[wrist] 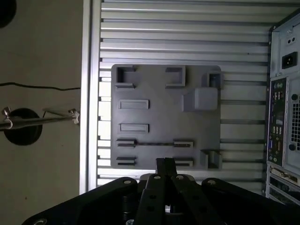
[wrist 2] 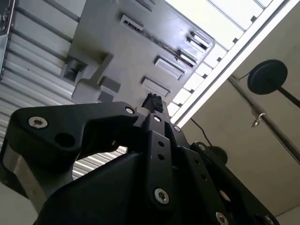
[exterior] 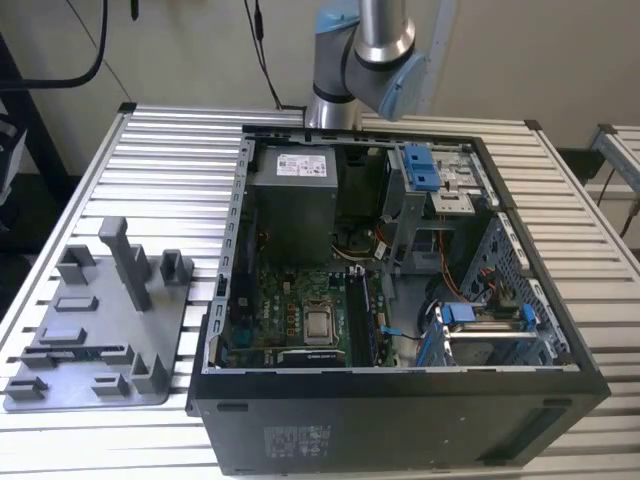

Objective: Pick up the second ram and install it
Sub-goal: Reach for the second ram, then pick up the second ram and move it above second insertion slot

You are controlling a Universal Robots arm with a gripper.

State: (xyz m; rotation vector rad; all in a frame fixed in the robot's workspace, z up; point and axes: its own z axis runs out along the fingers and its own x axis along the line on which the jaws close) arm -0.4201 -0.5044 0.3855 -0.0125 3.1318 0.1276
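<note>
End effector (wrist: 165,163), closed, hovers above grey fixture plate (wrist: 159,108) beside open computer case (exterior: 400,420)

A slatted table (exterior: 180,150) carries two things side by side. A fixture plate (exterior: 95,330) lies flat towards the exterior view's left, and an open computer case (exterior: 400,420) stands just beside it on the right. The arm (exterior: 365,60) rises behind the case. Inside the case, the power supply (exterior: 290,200) sits at the back and the motherboard (exterior: 265,315) lies in front of it. The processor socket (exterior: 320,323) is on the board, with the memory slots (exterior: 362,310) just to its right. The drive cage (exterior: 480,330) fills the right side.

In the first wrist view the second ram (wrist: 154,143) stands on edge between two slotted blocks on the plate. The gripper (wrist: 165,165) hangs above the plate's edge, near it.
</note>
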